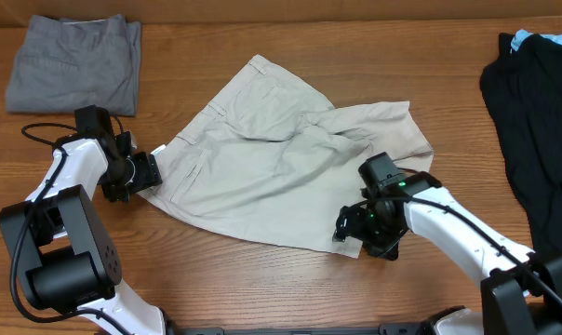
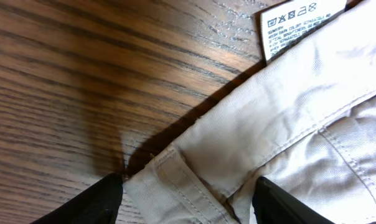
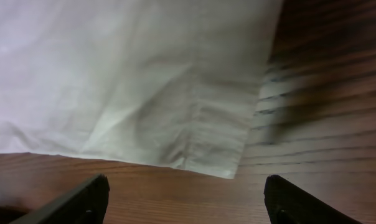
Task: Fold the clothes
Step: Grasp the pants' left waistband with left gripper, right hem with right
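The beige khaki shorts [image 1: 281,167] lie crumpled in the middle of the table. My left gripper [image 1: 149,174] is open at the shorts' left waistband corner; in the left wrist view the waistband corner with a belt loop [image 2: 188,180] lies between the two fingers, and a white care tag [image 2: 294,28] shows at the top. My right gripper [image 1: 348,230] is open over bare wood just short of the lower right leg hem [image 3: 206,155]. Folded grey shorts [image 1: 76,60] lie at the back left. A black garment [image 1: 537,130] lies at the right.
The wooden table [image 1: 262,288] has bare wood along the front edge and between the garments. A bit of light blue fabric [image 1: 523,39] shows at the top of the black garment. A black cable [image 1: 44,135] runs by my left arm.
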Tool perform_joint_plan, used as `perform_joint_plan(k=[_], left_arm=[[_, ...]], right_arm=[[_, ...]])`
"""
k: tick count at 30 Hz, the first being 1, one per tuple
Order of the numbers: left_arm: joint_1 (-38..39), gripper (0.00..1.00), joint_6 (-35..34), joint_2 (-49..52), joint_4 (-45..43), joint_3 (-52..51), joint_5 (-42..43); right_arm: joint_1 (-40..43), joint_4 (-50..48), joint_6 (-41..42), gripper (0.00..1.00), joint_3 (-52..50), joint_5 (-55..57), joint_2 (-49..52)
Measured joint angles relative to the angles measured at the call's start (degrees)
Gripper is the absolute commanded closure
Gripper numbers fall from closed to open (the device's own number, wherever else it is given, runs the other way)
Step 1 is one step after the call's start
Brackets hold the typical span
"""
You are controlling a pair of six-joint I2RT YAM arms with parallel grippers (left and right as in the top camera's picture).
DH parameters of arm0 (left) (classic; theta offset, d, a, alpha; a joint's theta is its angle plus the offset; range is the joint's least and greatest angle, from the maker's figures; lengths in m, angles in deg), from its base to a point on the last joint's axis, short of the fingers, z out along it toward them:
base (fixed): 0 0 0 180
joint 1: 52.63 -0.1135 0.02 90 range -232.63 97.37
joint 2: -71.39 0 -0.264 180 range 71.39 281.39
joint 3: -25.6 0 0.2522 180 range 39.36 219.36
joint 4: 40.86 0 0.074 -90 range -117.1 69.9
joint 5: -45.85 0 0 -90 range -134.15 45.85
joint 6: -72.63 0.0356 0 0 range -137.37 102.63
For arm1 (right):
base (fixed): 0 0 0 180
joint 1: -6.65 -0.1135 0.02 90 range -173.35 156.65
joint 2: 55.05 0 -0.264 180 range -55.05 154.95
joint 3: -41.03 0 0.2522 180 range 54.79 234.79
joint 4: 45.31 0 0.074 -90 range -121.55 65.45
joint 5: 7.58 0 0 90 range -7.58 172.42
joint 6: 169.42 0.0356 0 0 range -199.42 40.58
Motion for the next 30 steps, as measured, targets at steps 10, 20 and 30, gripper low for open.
perform_joint_plan(k=[10,20,30], left_arm=[[0.0,0.34,0.0,0.0,-0.8,-0.6,0.0],[0.0,0.43,0.0,0.0,-0.9,-0.7,0.0],[0.0,0.5,0.0,0.0,-0.9,-0.7,0.1]], right_arm=[[-0.8,-0.7,1.3,0.18,-0.3,2.3,2.6],[-0.8,-3.4,2.4,0.41,-2.5,2.5,2.5],[-0.8,-4.3,3.0,0.7,-3.3,2.1,2.6]])
